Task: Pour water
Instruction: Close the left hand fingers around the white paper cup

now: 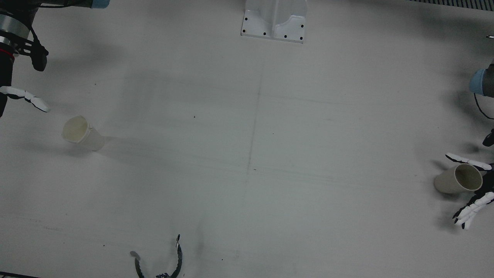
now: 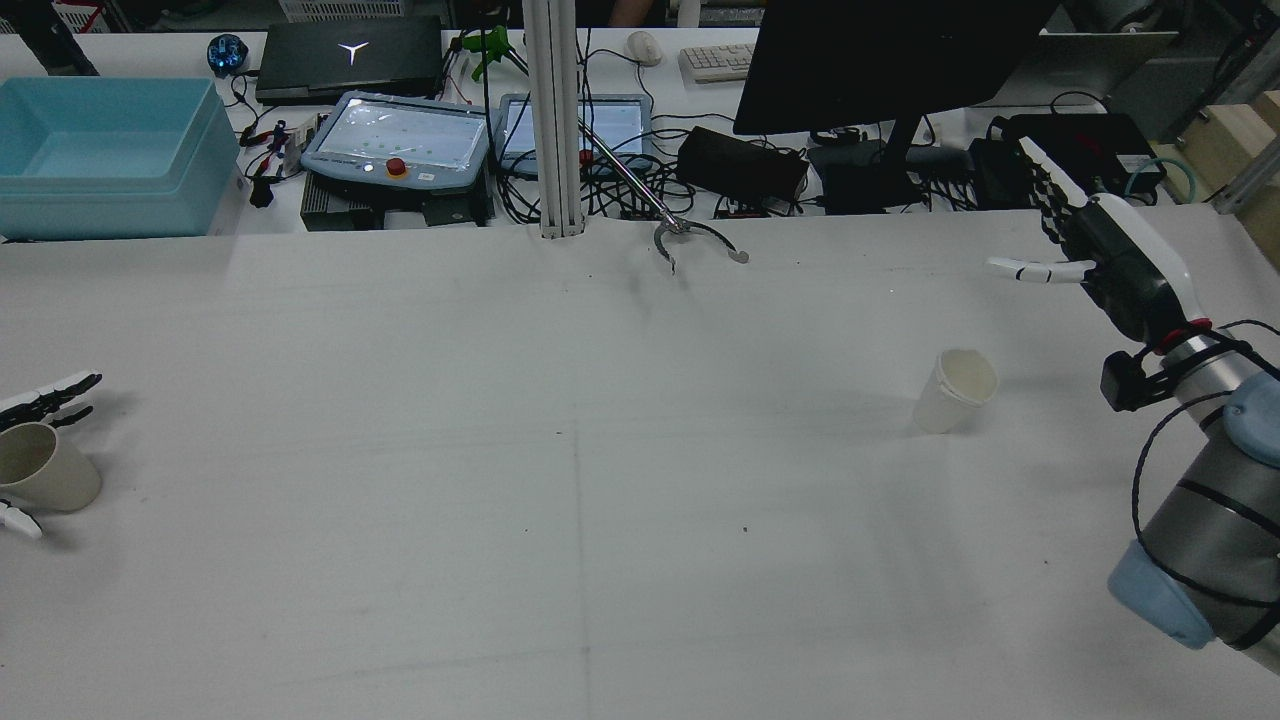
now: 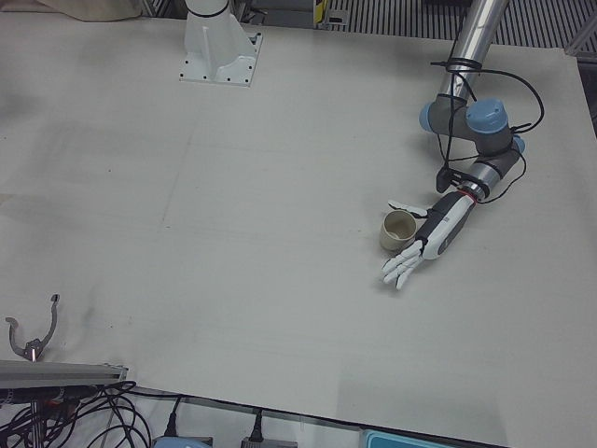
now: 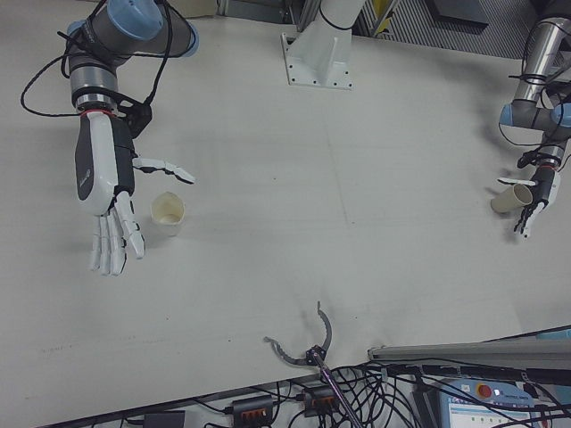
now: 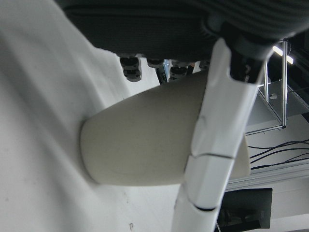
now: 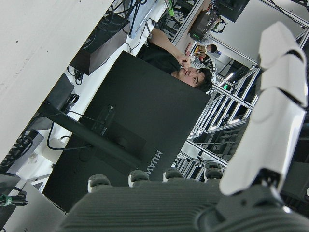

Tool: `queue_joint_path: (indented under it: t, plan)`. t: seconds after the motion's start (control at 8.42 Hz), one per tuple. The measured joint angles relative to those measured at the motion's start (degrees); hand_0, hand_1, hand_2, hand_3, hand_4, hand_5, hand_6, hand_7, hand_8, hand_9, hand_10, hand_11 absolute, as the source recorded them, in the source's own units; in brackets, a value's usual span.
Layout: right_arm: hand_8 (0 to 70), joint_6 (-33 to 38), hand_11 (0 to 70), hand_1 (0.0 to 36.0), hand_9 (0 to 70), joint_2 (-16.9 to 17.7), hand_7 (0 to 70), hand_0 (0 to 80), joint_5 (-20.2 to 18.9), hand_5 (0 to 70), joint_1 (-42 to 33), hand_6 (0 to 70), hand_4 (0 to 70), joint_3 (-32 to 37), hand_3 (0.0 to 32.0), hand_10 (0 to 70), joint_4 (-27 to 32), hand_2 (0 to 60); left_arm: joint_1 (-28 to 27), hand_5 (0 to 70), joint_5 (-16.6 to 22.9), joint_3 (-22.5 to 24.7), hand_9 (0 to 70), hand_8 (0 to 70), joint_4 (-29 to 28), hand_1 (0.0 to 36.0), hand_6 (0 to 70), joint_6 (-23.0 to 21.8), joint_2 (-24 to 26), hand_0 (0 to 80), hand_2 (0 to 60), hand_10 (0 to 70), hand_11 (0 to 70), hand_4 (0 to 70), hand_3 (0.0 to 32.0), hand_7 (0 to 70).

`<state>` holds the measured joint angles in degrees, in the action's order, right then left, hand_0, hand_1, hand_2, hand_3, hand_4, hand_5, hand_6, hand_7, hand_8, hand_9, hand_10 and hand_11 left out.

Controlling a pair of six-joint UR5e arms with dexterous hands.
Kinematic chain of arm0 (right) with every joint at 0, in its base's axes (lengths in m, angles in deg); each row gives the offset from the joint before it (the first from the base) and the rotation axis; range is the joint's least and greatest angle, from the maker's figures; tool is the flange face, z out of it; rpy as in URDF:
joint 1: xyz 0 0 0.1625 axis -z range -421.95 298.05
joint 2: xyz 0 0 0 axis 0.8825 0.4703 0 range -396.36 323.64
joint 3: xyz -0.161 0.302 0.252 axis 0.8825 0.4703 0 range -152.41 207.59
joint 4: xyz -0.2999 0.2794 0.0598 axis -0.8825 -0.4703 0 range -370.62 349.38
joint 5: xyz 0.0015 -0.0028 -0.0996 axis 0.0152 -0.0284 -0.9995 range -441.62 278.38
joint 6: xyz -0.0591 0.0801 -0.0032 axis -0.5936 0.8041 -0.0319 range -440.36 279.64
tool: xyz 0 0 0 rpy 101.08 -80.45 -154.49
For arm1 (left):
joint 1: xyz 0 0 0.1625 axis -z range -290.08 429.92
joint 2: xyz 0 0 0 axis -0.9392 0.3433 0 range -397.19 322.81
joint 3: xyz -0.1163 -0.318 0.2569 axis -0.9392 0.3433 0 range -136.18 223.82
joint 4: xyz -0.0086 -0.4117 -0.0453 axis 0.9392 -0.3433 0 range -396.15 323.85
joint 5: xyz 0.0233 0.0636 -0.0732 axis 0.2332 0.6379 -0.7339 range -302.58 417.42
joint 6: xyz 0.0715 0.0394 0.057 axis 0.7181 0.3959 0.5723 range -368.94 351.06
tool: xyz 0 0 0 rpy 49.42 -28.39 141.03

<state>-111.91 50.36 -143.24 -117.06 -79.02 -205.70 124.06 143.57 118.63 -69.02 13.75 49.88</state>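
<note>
Right now my left hand (image 3: 431,237) sits at the far left edge of the table (image 1: 247,154), its fingers (image 3: 396,273) spread around the beige cup (image 3: 398,230) but not closed on it: one digit lies along the near side, the rest fan out along the far side. My left hand camera shows the cup wall lying right against my palm, so I judge this a cradle set up for a side grasp, leaving the mouth clear for pouring. That cup stands upright.

My right hand (image 4: 105,192) hovers open just beside the white cup (image 4: 168,212), touching nothing, fingers straight and apart. I think it waits there to take or steady that cup. The two cups stand well apart, so one must travel before any water moves.
</note>
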Motion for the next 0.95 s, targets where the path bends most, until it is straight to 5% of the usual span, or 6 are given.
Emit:
queue_joint_path:
  t: [0.24, 0.36, 0.71, 0.83, 0.95]
  plan:
    - [1.2, -0.1, 0.0, 17.5, 0.0, -0.3, 0.0, 47.5, 0.0, 5.3, 0.0, 2.7, 0.0, 0.0, 19.4, 0.0, 0.0, 15.8, 0.0, 0.0, 0.3, 0.0, 0.0, 1.1, 0.1, 23.0, 8.3, 0.0, -0.1, 80.0, 0.0, 5.0, 10.8, 25.8, 0.0, 5.9]
    - [1.3, -0.1, 0.0, 17.5, 0.0, -0.4, 0.0, 47.4, 0.0, 5.3, 0.1, 2.8, 0.0, 0.0, 20.0, 0.0, 0.0, 15.8, 0.0, 0.0, 0.5, 0.0, 0.8, 2.4, 0.3, 26.8, 12.9, -0.2, -0.1, 80.0, 0.0, 6.7, 13.6, 29.4, 0.0, 11.2]
    - [1.0, -0.1, 0.0, 16.8, 0.0, -0.4, 0.0, 46.8, 0.0, 5.1, 0.2, 2.8, 0.0, 0.0, 20.2, 0.0, 0.0, 15.8, 0.0, 0.0, 0.7, 0.2, 7.2, 9.3, 0.9, 36.0, 26.4, -0.4, -0.3, 80.0, 0.0, 10.5, 20.2, 42.8, 0.0, 28.1]
    - [1.3, -0.1, 0.0, 16.4, 0.0, -0.4, 0.0, 46.9, 0.0, 5.0, 0.2, 2.7, 0.0, 0.0, 20.6, 0.0, 0.0, 15.0, 0.0, 0.0, 0.7, 0.2, 10.0, 10.8, 1.2, 36.0, 29.9, -0.5, -0.4, 80.0, 0.0, 11.2, 21.2, 49.6, 0.0, 34.6]
    - [1.0, -0.1, 0.0, 16.4, 0.0, -0.4, 0.0, 46.7, 0.0, 5.0, 0.2, 2.6, 0.0, 0.0, 20.8, 0.0, 0.0, 15.0, 0.0, 0.0, 0.7, 0.3, 13.3, 11.4, 1.4, 36.0, 33.6, -0.5, -0.4, 80.0, 0.0, 11.5, 21.6, 51.8, 0.0, 50.3]
